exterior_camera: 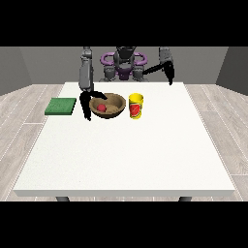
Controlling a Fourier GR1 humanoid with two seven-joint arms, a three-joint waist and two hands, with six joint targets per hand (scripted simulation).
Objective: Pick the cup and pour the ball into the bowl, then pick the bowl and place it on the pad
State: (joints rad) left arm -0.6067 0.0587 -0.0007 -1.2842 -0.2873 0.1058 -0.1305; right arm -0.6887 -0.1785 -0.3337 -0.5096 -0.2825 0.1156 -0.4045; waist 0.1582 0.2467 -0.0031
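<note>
A brown wooden bowl (111, 107) stands on the white table (126, 150) left of centre, with a red ball (100, 107) inside it. A yellow cup (136, 106) with a red label stands upright just right of the bowl. The hand at the view's left (87, 102) is at the bowl's left rim, with the thumb reaching over the rim towards the ball and the fingers hanging down outside the bowl. The hand at the view's right (169, 73) hangs above the table's far right edge, away from everything. A green pad (61, 106) lies at the table's left edge.
The robot's torso (124, 65) stands behind the table's far edge. The table's front half stretches wide and white towards the camera. Grey wood floor surrounds the table.
</note>
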